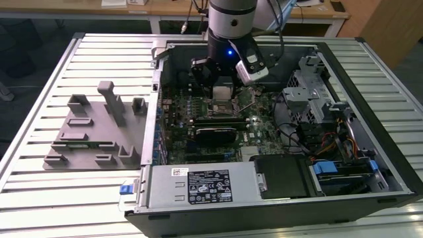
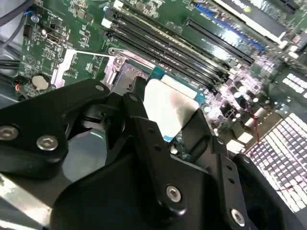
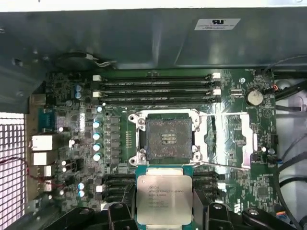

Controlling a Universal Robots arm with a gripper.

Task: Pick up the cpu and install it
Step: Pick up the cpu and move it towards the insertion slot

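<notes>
The cpu (image 3: pixel 164 194) is clamped in the gripper (image 3: pixel 164 210), metal top up towards the first wrist camera. The black fingers (image 3: pixel 128 207) press on two opposite edges, so the jaws are closed just to the chip's width. The second wrist view shows the same grip from the side, with the chip hanging clear of the board (image 2: pixel 81 62) rather than lying on it.

Just past the cpu's free edge is the socket (image 3: pixel 169 139). It is open with its dark centre bare, and its lid (image 3: pixel 225 141) is swung aside. The chip's edges run parallel to the socket frame, so I judge that the two differ in position and height, not in turn. Beyond the socket lie the memory slots (image 3: pixel 156 91).

In the exterior view the arm reaches down into the open case (image 1: pixel 182 64), holding the cpu close above the socket, not yet seated
</notes>
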